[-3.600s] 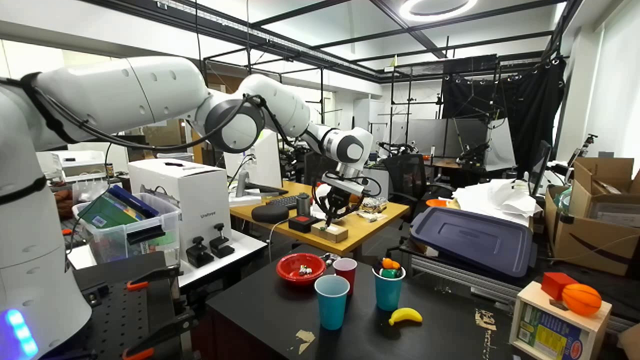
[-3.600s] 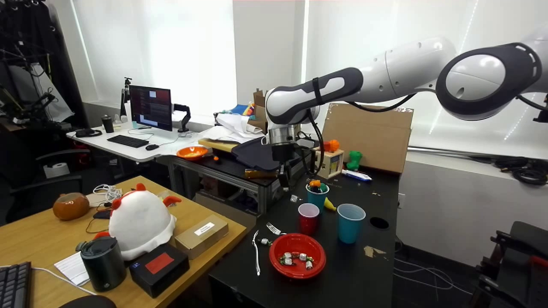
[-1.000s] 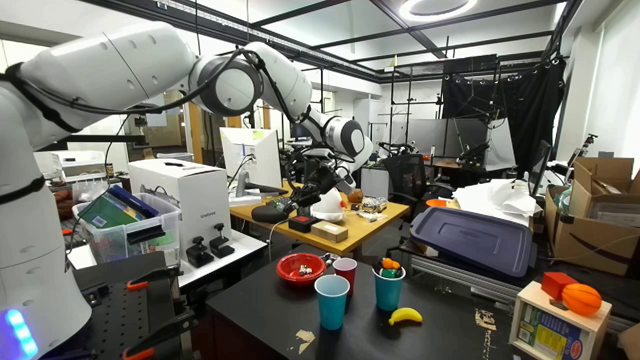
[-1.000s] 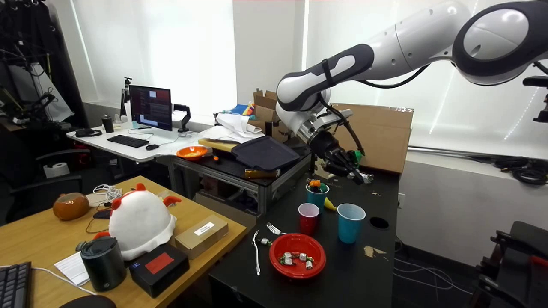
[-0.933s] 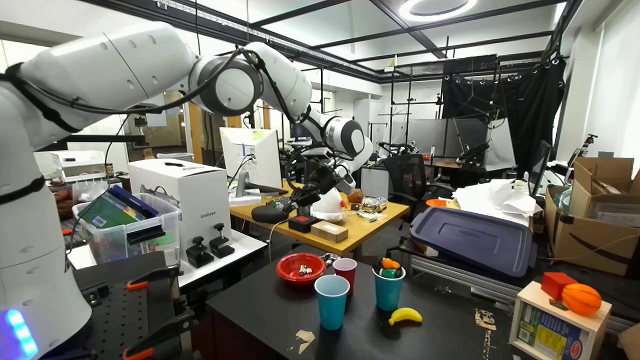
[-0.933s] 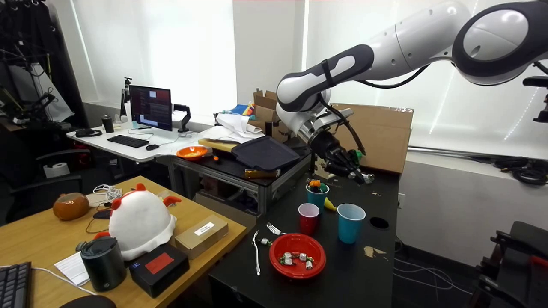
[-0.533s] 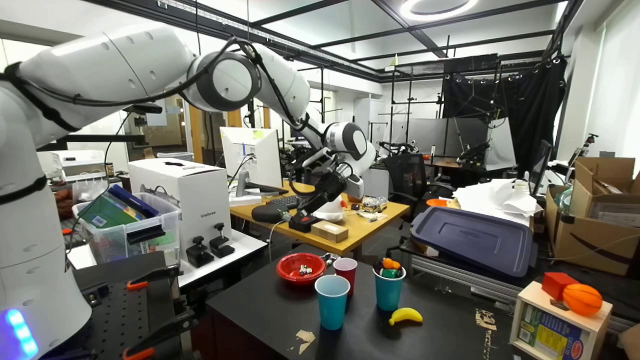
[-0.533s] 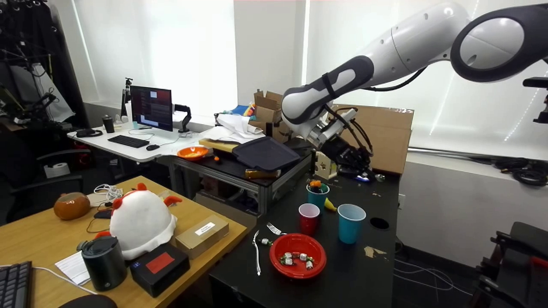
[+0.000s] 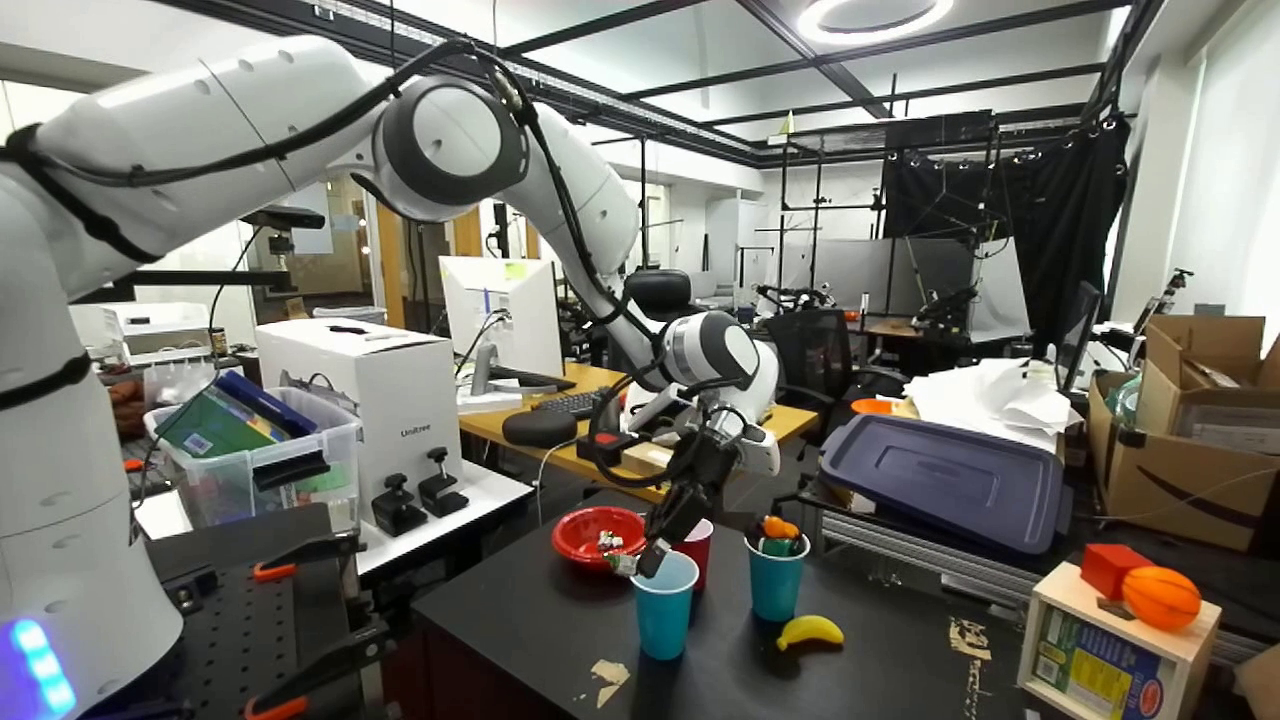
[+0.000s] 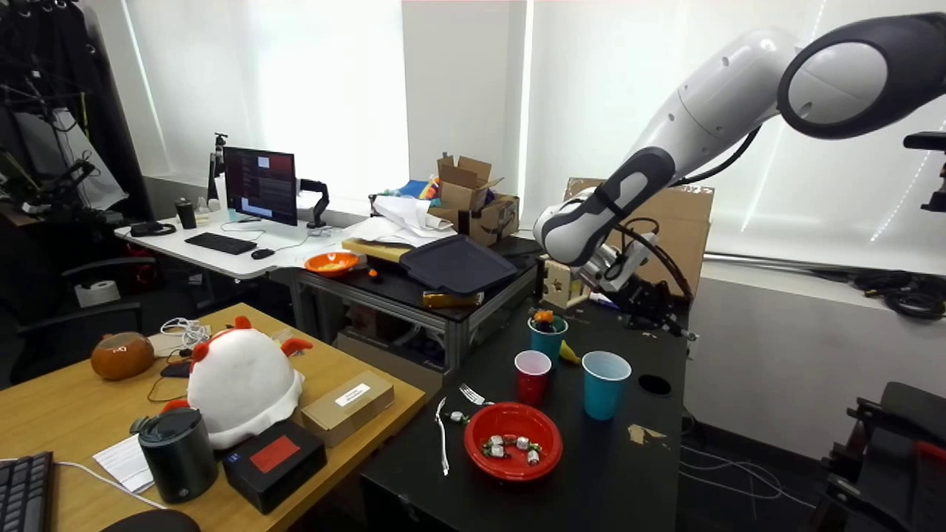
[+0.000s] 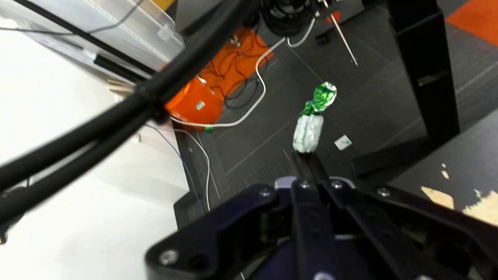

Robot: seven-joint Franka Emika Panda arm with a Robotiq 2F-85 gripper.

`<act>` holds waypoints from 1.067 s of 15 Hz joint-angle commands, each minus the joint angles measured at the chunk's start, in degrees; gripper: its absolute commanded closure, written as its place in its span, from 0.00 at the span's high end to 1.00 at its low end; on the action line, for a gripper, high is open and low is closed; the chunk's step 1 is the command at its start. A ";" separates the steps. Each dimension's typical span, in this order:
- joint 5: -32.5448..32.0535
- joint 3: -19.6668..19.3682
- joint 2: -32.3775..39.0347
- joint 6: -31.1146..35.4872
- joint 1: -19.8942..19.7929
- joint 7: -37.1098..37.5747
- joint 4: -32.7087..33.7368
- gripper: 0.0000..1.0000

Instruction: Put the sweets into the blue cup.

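"Wrist view: jaws?"
"Closed on a green-and-white foil-wrapped sweet (image 11: 308, 134)."
"In an exterior view, other sweets (image 10: 523, 443)?"
"Mostly within a round red plastic bowl (image 10: 514, 473), near an upright blue plastic cup (image 10: 604, 391)."

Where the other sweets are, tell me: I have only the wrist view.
Observer: Several sweets lie in a red bowl.
Operator: Check for strays.
Observer: One more sweet lies on the black table, just outside the bowl.
Operator: Now say whether I should let go.
Observer: Not yet, I'd say: an exterior view shows the gripper off to one side of both blue cups, above neither.
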 commanded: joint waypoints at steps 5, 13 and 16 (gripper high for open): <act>3.48 2.66 -10.64 15.07 7.27 0.76 -2.11 0.00; 6.02 4.26 -12.62 31.90 9.12 -1.00 -5.31 0.00; 6.82 4.35 -13.09 30.41 9.20 -0.99 -6.35 0.00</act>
